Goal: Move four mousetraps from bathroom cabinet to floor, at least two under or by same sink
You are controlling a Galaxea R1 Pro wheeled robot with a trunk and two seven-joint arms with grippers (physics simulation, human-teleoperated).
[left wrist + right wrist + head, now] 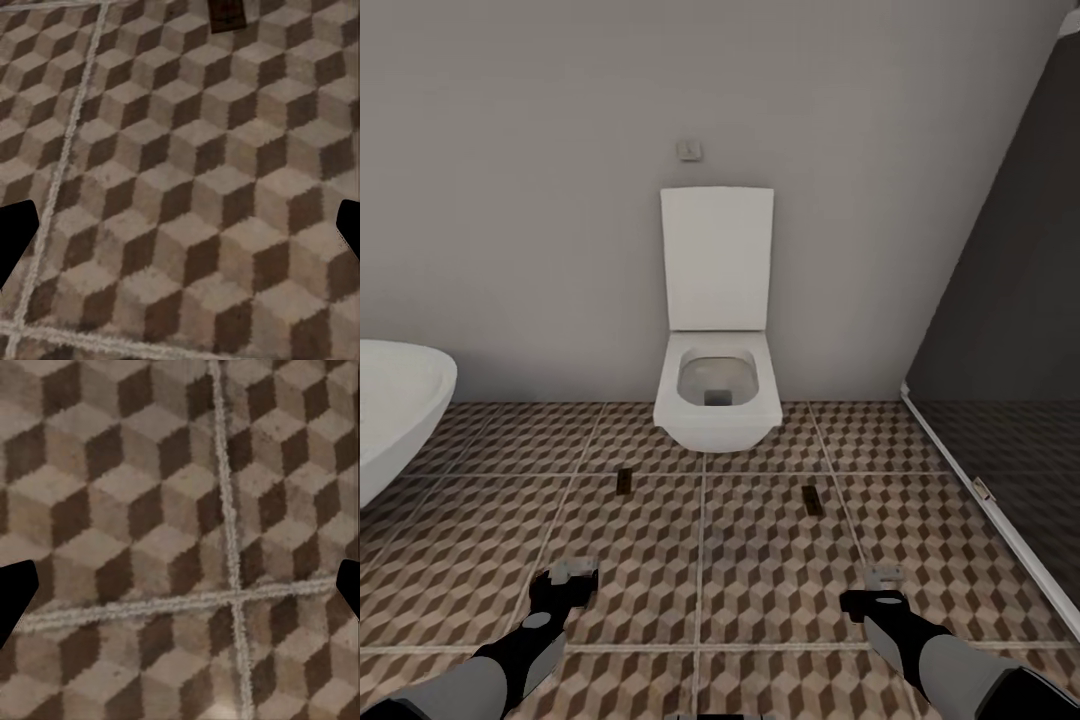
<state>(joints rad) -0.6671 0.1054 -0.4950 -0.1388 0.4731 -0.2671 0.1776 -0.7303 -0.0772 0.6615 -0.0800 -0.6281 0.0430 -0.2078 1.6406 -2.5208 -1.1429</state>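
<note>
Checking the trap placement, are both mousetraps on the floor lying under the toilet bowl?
No: one mousetrap and the other mousetrap lie on the open floor, in front of the toilet.

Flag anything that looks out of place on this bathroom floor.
Two small brown wooden mousetraps lie on the cube-patterned tile floor before the white toilet, apart from each other; odd only as loose items. Nothing spilled or broken.

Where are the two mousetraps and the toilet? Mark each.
left mousetrap (625, 482), head view, middle of the board
right mousetrap (812, 499), head view, middle of the board
toilet (715, 420), head view, front of the bowl
</note>
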